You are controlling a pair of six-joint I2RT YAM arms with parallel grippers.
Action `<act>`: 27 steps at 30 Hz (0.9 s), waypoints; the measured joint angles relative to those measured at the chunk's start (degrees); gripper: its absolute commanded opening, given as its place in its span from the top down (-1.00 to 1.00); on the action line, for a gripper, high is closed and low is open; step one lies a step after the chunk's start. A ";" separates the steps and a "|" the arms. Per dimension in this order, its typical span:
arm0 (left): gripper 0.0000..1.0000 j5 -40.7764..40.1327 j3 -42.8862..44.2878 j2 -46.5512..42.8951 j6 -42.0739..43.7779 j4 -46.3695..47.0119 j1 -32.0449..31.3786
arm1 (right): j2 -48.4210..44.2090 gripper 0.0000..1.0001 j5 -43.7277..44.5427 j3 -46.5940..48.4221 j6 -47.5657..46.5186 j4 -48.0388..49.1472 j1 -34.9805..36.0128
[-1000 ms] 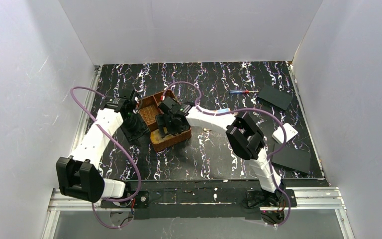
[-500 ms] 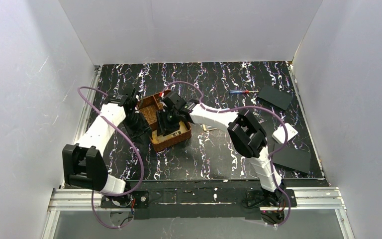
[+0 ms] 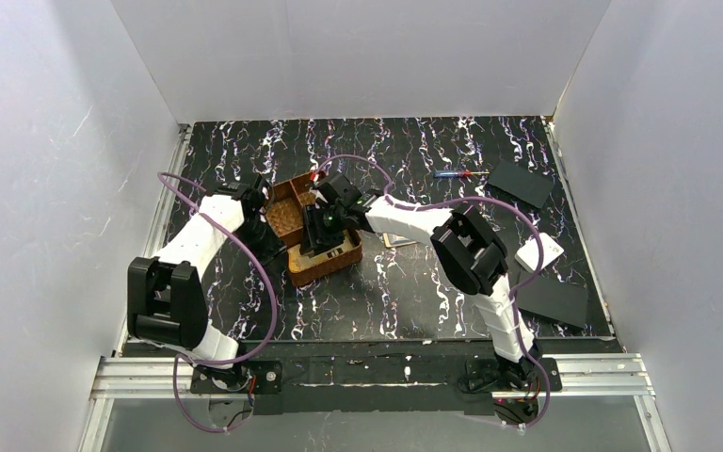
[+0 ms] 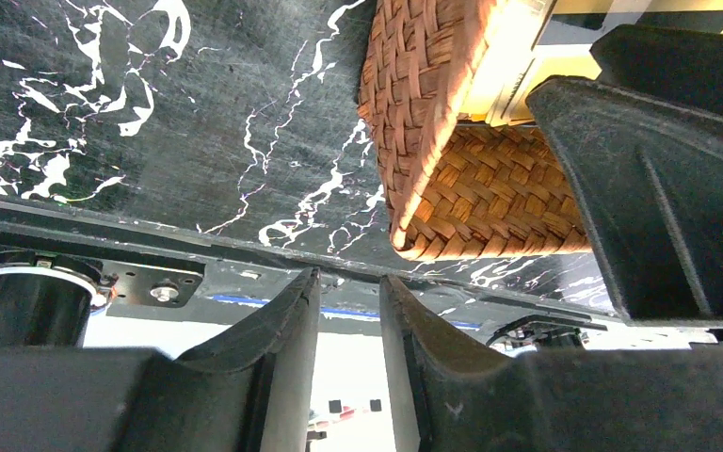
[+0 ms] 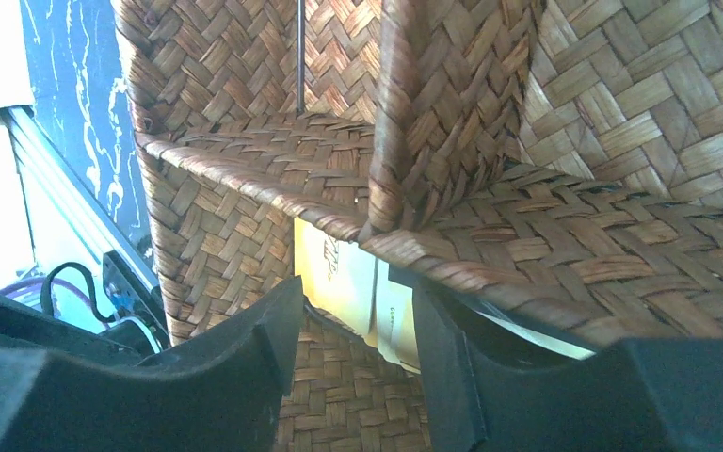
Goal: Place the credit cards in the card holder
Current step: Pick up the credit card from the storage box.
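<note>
Yellow card (image 5: pixel 334 273) in woven tray (image 5: pixel 574 235): right wrist shows best.

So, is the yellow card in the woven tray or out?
In: the yellow card sits inside a woven tray compartment, seen between fingers of the right gripper.

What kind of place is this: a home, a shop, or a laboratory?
Most likely a laboratory test cell for robots. Plain white panels enclose a black marbled table, and the left arm and the right arm are bolted to a metal rail at its near edge.
</note>
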 measured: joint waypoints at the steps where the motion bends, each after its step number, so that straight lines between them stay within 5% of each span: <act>1: 0.52 0.02 -0.24 0.00 -0.07 0.04 0.02 | 0.00 -0.09 -0.02 0.00 0.00 0.22 0.00; 16: 0.69 0.37 -1.92 2.75 -0.13 1.05 0.02 | 3.37 0.01 -4.55 0.02 3.91 5.81 0.39; 20: 0.69 0.15 -1.97 2.95 0.02 1.01 0.02 | 4.44 0.17 -6.91 0.04 5.68 8.85 0.31; 27: 0.33 -0.50 0.59 2.32 -0.20 -2.56 1.44 | 5.73 0.33 -10.14 -0.11 9.92 15.06 0.55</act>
